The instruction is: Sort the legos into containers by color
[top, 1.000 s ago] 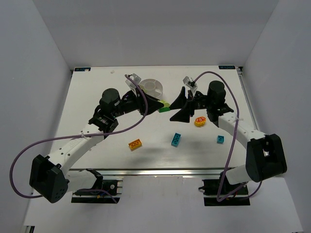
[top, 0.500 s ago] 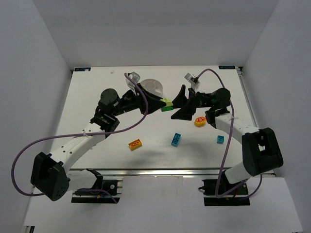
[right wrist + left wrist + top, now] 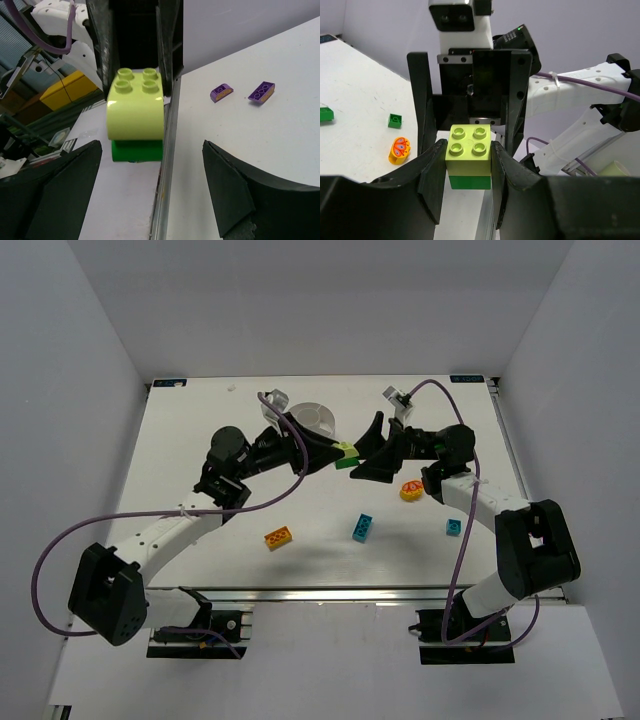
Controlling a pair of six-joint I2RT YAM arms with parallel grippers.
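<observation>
The left gripper squeezes a lime brick stuck on top of a green brick, held above the table near the white bowl. The stack stands tall, with 4 studs on top. The right gripper faces it, its 2 fingers spread wide, touching nothing.
</observation>
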